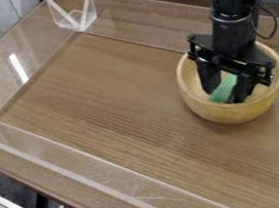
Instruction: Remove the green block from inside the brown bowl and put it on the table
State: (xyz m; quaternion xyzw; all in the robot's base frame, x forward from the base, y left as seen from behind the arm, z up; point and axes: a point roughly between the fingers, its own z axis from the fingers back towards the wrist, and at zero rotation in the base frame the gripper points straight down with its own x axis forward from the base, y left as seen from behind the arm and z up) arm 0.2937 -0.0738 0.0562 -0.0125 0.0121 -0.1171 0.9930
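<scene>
Arm cut off by the top edge of the frame, upper links out of sight. Gripper pointed straight down into the brown bowl at the right side of the surface. Fingertips and the bowl's floor largely masked by the black fingers. Green block only partly visible, a bright patch between and behind the fingers, still inside the bowl, toward its middle. Fingers stood apart on either side of the block; contact with it not possible to make out, so no telling whether held. Block appeared tilted, long axis leaning up and slightly right, though too covered to be sure. Low clear walls faint along the surface's edges.
</scene>
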